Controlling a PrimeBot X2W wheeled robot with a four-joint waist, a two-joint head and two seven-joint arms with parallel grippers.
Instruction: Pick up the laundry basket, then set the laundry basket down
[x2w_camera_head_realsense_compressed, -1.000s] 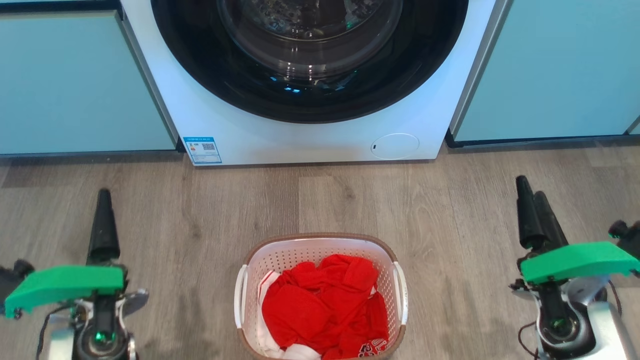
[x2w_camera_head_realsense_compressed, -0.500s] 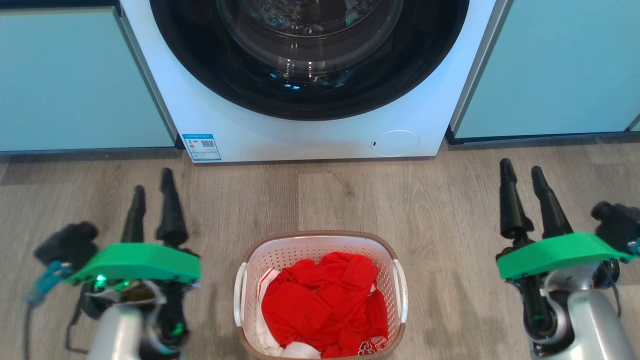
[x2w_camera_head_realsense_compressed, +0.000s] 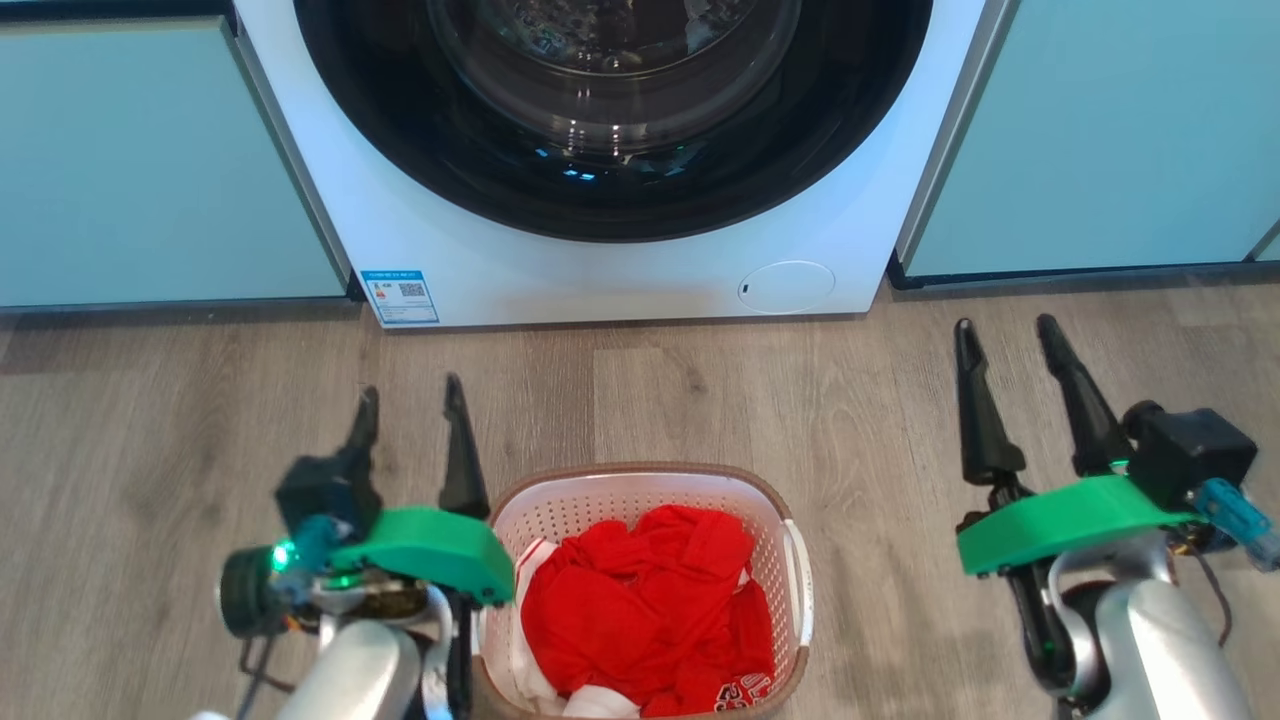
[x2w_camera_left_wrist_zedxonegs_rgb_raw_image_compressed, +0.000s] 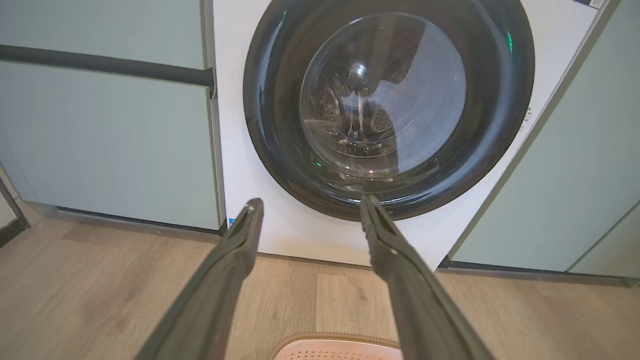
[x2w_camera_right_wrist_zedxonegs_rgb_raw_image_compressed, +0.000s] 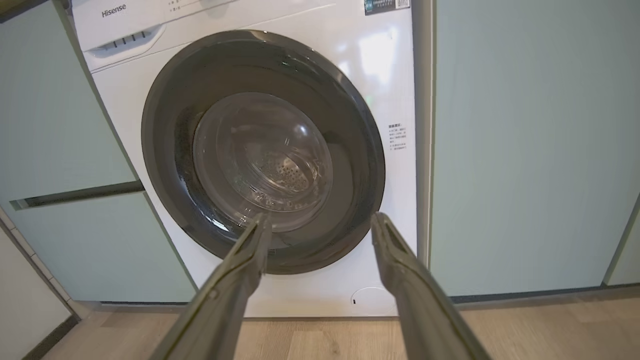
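Observation:
The laundry basket (x2w_camera_head_realsense_compressed: 560, 510), white perforated plastic with a brown rim, sits on the wood floor at the bottom centre of the head view, holding red and white clothes (x2w_camera_head_realsense_compressed: 640, 610). Its far rim (x2w_camera_left_wrist_zedxonegs_rgb_raw_image_compressed: 335, 345) peeks in at the bottom of the left wrist view. My left gripper (x2w_camera_head_realsense_compressed: 412, 400) is open, hovering over the basket's left side, its green wrist cover hiding the left handle. My right gripper (x2w_camera_head_realsense_compressed: 1005, 335) is open too, well to the right of the basket and apart from it. The basket's right handle (x2w_camera_head_realsense_compressed: 800, 580) is visible.
A white front-loading washer (x2w_camera_head_realsense_compressed: 600, 270) with a shut dark round door (x2w_camera_head_realsense_compressed: 610, 110) stands just beyond the basket. Pale teal cabinets (x2w_camera_head_realsense_compressed: 150, 170) flank it on both sides. Bare wood floor (x2w_camera_head_realsense_compressed: 700, 380) lies between washer and basket.
My left gripper has swung right, from the far left to the basket's left side. My right gripper has shifted slightly left. The basket has stayed put.

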